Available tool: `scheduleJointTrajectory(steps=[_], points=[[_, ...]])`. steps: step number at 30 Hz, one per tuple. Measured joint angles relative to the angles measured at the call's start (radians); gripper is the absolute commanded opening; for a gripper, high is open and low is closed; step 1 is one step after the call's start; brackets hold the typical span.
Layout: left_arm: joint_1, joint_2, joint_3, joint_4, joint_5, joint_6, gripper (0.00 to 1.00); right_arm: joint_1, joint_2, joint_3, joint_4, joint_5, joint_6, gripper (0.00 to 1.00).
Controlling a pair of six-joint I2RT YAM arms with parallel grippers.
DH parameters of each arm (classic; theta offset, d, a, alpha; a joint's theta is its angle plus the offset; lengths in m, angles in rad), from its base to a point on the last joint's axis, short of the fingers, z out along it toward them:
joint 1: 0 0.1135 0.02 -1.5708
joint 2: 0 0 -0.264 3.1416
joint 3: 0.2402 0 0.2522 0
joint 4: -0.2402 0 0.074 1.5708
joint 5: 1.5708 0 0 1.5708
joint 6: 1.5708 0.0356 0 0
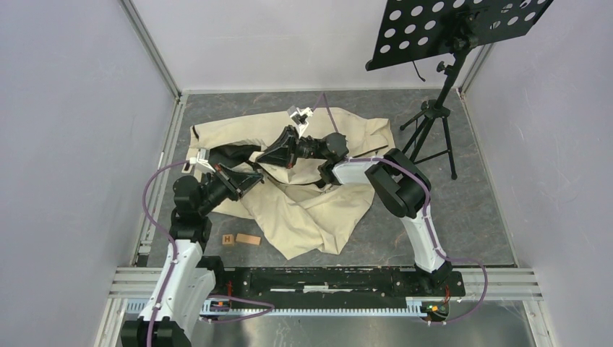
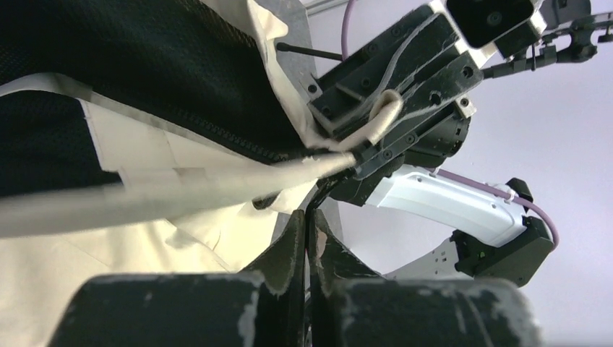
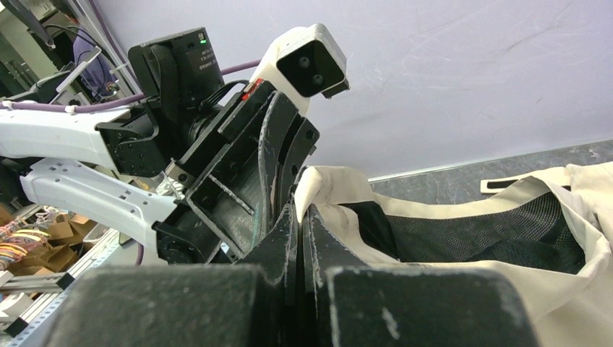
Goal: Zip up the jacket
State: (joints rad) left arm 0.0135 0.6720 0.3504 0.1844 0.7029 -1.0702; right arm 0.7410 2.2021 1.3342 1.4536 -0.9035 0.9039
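Closest to lens in left wrist view: left gripper (image 2: 307, 217), jaws pressed shut, tips right against cream edge of the jacket (image 1: 303, 210), just below the zipper (image 2: 238, 141). Can't tell whether any cloth is pinched between them.

Jacket lying crumpled and open on grey table (image 1: 470, 210), spread from far left across centre toward near edge. Black mesh lining (image 2: 108, 58) exposed at the opened front. One row of dark zipper teeth in view, running along cream edge beside the lining.

Right gripper (image 2: 354, 155) facing the left one tip to tip, close by. Jaws closed on a taut fold of the jacket's front edge, stretched leftward out of the tips. Cream fold of the cloth edge sticking out between the right fingertips.

From above: both grippers meeting over left-centre part of the jacket, left arm reaching in from near left, right arm bent in from the right over the cloth. Purple cables (image 1: 148, 195) looping along both arms.

Wooden block marked H (image 1: 228, 239) and plain wooden block (image 1: 248, 239) side by side on table, just beside the jacket's near-left hem. Black music stand (image 1: 434, 123) on tripod at far right, just beyond the jacket's far-right edge, perforated tray up top. Pale walls (image 1: 72, 108) around table. Aluminium rail (image 1: 325, 278) along near edge, carrying the arm bases.
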Motion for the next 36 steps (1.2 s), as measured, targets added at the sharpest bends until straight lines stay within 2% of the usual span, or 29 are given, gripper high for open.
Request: scheduleJointTrajectory(steps=[4, 11, 23, 29, 36], points=[[-0.039, 0.005, -0.006, 0.024, -0.016, 0.0, 0.02, 0.011, 0.016, 0.055, 0.002, 0.01, 0.007, 0.0], [-0.043, 0.026, -0.017, 0.087, -0.065, -0.002, 0.02, 0.033, 0.073, 0.148, 0.003, 0.02, 0.071, 0.0], [-0.061, -0.044, -0.014, -0.045, -0.133, 0.029, 0.02, 0.029, 0.015, -0.023, 0.014, 0.104, 0.227, 0.0], [-0.061, -0.074, 0.029, -0.148, -0.156, 0.062, 0.02, 0.022, 0.013, -0.031, 0.015, 0.102, 0.288, 0.0], [-0.061, -0.012, 0.089, -0.214, -0.151, 0.081, 0.02, 0.023, 0.013, -0.029, 0.016, 0.101, 0.339, 0.0]])
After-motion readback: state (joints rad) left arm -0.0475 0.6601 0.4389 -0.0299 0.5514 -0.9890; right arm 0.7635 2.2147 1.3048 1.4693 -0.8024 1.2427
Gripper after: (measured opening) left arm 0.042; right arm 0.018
